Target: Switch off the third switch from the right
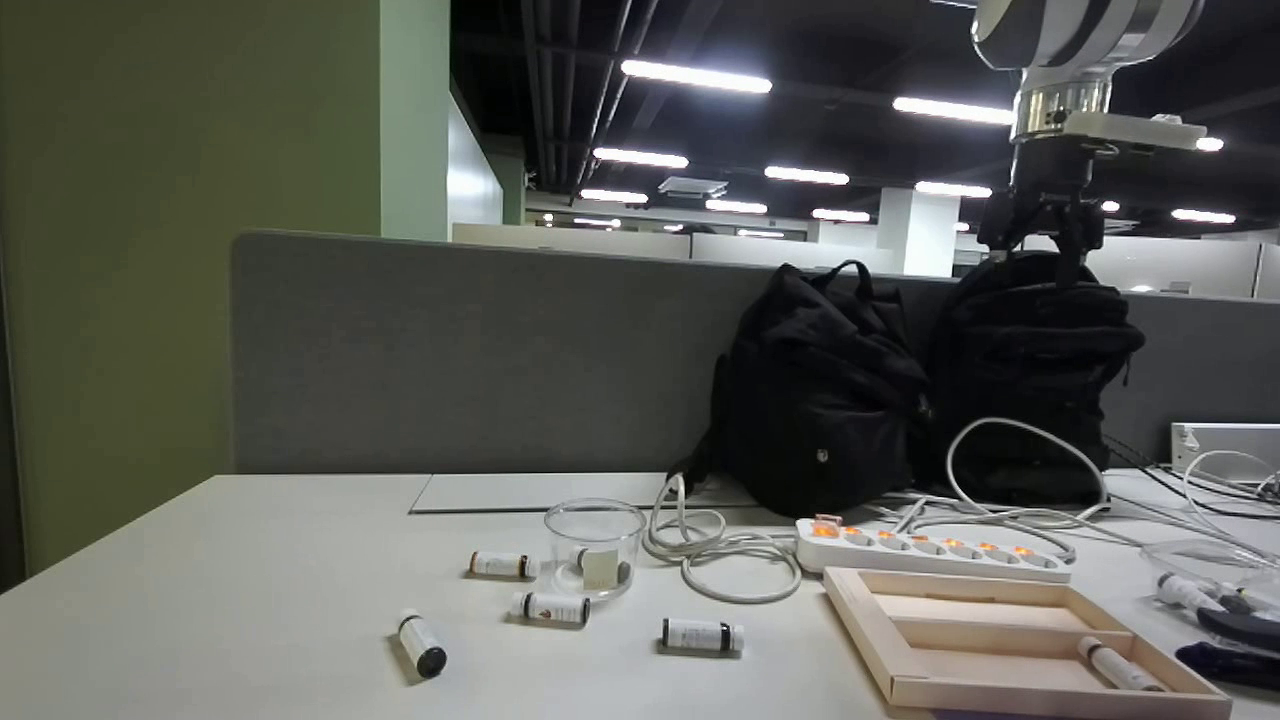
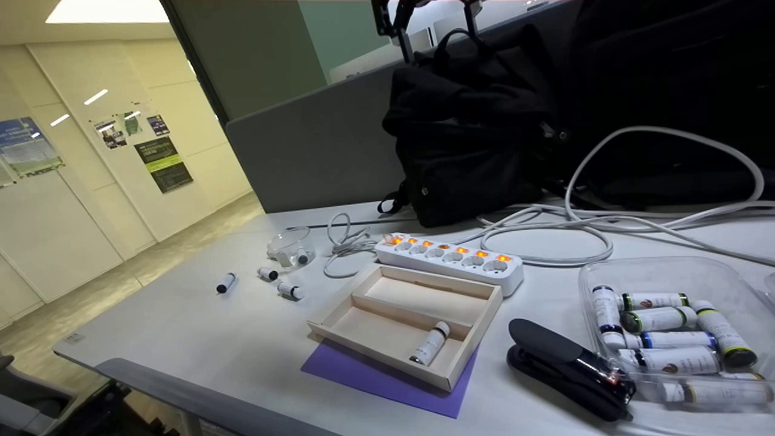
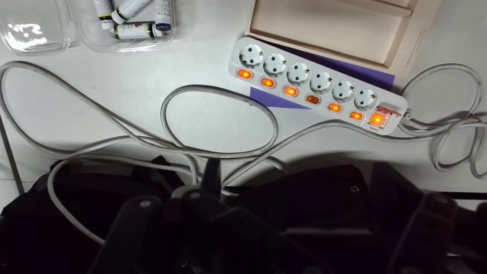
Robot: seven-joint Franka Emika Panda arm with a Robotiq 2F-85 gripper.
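A white power strip (image 1: 930, 548) with several sockets and orange switches lies on the table. It also shows in an exterior view (image 2: 451, 261) and the wrist view (image 3: 321, 85). The third switch from the right (image 2: 462, 250) glows in that exterior view; it is the third from the left in the wrist view (image 3: 290, 91). The middle switch beside it (image 3: 312, 99) is dark; the others and the main switch (image 3: 377, 119) glow. My gripper (image 1: 1035, 260) is open and empty, high above the strip, over the backpacks. Its spread fingers show in the wrist view (image 3: 298, 179).
A wooden tray (image 2: 404, 318) holding a small bottle stands against the strip's front. Black backpacks (image 1: 820, 400) stand behind, before a grey partition (image 1: 480, 360). Loose white cables (image 3: 220, 154) lie around. A stapler (image 2: 569, 369), a clear bottle box (image 2: 666, 266) and a clear cup (image 1: 595, 530) are nearby.
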